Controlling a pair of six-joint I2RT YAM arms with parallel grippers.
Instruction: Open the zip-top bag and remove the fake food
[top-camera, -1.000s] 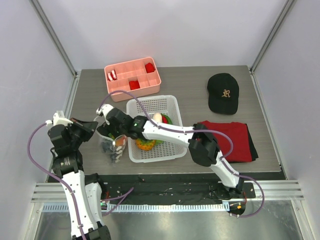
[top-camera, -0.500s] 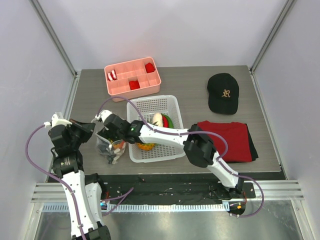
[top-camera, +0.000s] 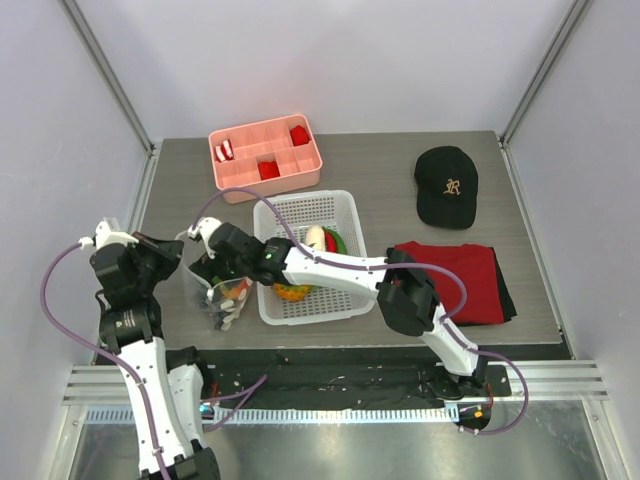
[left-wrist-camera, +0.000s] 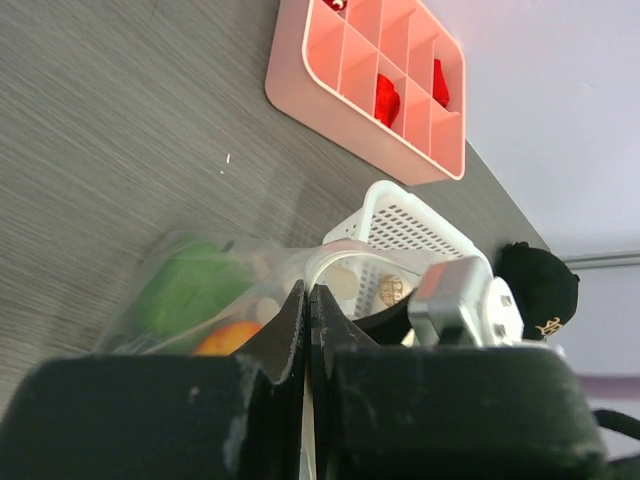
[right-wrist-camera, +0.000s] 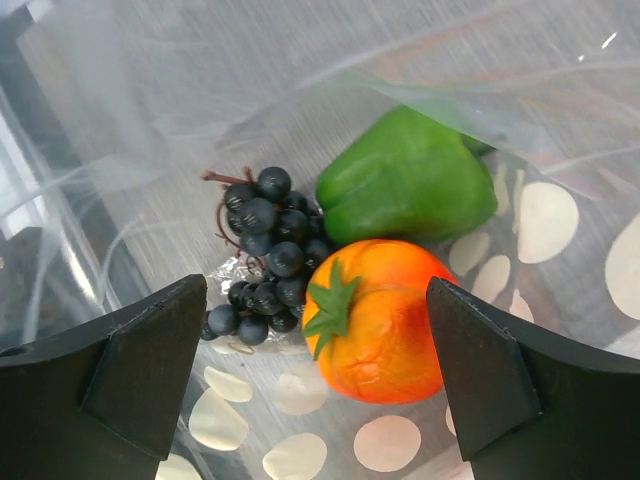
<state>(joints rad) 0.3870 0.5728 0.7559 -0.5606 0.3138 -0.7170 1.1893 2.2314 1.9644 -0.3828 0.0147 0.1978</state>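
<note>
One basket (top-camera: 340, 295) beside bag (top-camera: 222, 305), cap (top-camera: 446, 186) (black) apart

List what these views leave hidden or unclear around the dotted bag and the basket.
Right wrist: whether the open right tool touches the tomato inside the zip-top bag cannot be told; grapes half-hide a shiny scrap.
Left wrist: the shut left tool fills the bottom; whether it pinches bag film is blurred.
Top external: the right arm crosses the white basket, hiding part of the pineapple; the bag's contents are too small.
</note>
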